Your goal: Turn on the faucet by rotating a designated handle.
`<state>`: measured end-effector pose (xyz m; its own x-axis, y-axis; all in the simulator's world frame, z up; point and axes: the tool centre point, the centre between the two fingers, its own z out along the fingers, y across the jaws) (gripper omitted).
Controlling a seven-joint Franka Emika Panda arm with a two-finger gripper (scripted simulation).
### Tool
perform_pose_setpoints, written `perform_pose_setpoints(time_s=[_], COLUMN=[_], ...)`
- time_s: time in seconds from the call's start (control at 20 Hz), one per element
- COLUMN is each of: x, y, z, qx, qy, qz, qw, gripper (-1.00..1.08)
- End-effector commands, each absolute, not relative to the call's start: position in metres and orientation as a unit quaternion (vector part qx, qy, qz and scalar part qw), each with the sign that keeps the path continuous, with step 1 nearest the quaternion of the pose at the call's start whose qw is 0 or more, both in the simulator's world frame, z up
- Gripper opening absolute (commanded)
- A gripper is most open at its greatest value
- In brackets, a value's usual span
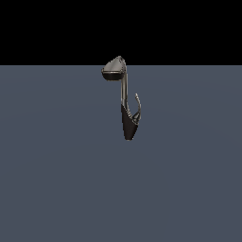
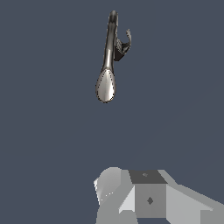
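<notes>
Slate-blue ground (image 1: 56,179) fills both views, flat and bare-looking, with a black band above it in the exterior view. On it stands the faucet (image 1: 123,94), its dark tapered base narrowing downward in the picture, a slim grey neck rising from it and a wide rounded silver head leaning toward the exterior view's left. The handle (image 1: 138,106) is a thin curved lever (hook-like) branching from the base on the exterior view's right, its tip apart from the neck. No arm shows in the exterior view. In the wrist view the faucet (image 2: 106,83) appears from its head end, with the handle (image 2: 125,43) beside the neck; pale grey blocky robot parts (image 2: 144,197) sit at the frame edge, well apart from the faucet, touching nothing. Whether the pincer is spread or closed I cannot tell, since no fingertips show.
</notes>
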<state>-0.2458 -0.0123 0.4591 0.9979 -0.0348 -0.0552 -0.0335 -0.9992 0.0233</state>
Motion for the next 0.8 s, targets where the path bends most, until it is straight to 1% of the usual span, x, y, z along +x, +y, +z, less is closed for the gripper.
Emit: perform_pose_setpoints(time_s=[0.0, 0.4, 0.75], x=[-0.2458, -0.2388, -0.2362], y=[-0.0123, -0.0128, -0.0122], z=[0.4591, 0.4606, 0.4599], qx=[0.999, 0.999, 0.999], qy=[-0.017, -0.024, -0.029], qz=[-0.028, -0.03, -0.031], qw=[0.011, -0.009, -0.013], gripper=[-1.0, -1.0, -1.0])
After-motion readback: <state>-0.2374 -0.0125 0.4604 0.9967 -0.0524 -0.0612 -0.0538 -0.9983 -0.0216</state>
